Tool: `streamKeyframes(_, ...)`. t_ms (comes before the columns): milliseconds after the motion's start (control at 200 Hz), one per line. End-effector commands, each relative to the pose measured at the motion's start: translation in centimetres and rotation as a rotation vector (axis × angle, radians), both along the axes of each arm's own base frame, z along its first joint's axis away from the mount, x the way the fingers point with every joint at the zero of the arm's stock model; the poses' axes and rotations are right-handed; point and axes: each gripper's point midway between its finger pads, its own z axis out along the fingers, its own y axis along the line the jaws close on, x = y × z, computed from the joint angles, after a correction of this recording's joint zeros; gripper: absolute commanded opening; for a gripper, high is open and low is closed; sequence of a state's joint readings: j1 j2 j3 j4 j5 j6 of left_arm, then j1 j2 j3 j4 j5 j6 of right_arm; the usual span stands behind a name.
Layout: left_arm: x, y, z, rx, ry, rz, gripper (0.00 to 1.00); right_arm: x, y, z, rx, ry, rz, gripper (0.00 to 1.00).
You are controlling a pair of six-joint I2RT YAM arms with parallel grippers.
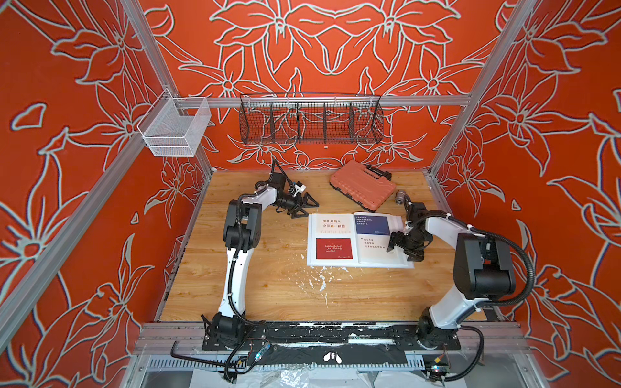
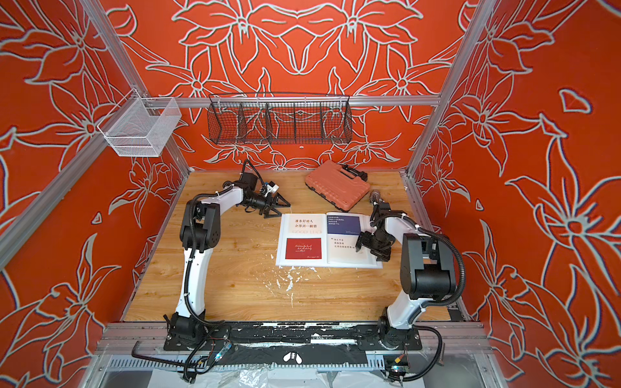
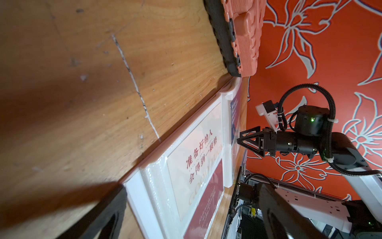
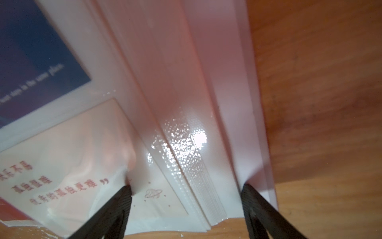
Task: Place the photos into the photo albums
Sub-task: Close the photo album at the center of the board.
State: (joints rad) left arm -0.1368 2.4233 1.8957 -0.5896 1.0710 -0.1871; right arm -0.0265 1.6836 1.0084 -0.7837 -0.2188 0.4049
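Note:
The photo album [image 1: 312, 242] lies open on the wooden table, seen in both top views. Its left page holds a white photo with Chinese text [image 1: 331, 224] above a dark red one [image 1: 333, 248]. On the right page a navy photo [image 1: 372, 224] sits above another white one [image 4: 62, 165]. My right gripper [image 1: 401, 247] is open, with both fingertips [image 4: 126, 190] resting on the right page's plastic sleeve near its outer edge. My left gripper [image 1: 307, 208] is open and holds nothing, low over the table just beyond the album's far left corner.
An orange ribbed plastic case [image 1: 361, 184] lies behind the album, with a small metal cylinder [image 1: 400, 196] beside it. A black wire basket [image 1: 311, 122] hangs on the back rail and a white mesh basket [image 1: 174, 131] on the left rail. White flecks [image 1: 322, 282] dot the table in front of the album.

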Motion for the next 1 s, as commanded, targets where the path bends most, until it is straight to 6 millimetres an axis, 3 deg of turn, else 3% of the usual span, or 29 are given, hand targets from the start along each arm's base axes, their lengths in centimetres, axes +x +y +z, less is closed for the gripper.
streamKeyframes(0, -1.3, -1.7, 0.0, -0.039, 0.034, -0.037, 0.98, 1.1, 0.9, -1.4, 0.024, -0.029, 0.013, 0.86)
streamKeyframes(225, -0.7, -1.4, 0.3, -0.014, 0.015, -0.026, 0.97, 1.4, 0.9, -1.1, 0.021, -0.025, 0.032, 0.86)
streamKeyframes(385, 0.6, -0.3, 0.7, 0.103, -0.068, 0.018, 0.97, 1.1, 0.7, -0.8, 0.009, -0.03, 0.033, 0.86)
streamKeyframes(610, 1.8, 0.1, -1.6, 0.164, -0.061, 0.035, 0.97, 1.0, 0.8, -0.8, 0.013, -0.025, 0.031, 0.86)
streamKeyframes(801, 1.2, 0.3, -4.1, 0.192, -0.012, 0.012, 0.97, 0.7, 0.8, -0.9, 0.014, -0.019, 0.033, 0.86)
streamKeyframes(996, -0.7, 0.1, -4.4, 0.158, 0.019, -0.053, 0.97, 0.7, 0.9, -1.0, 0.016, -0.016, 0.032, 0.86)
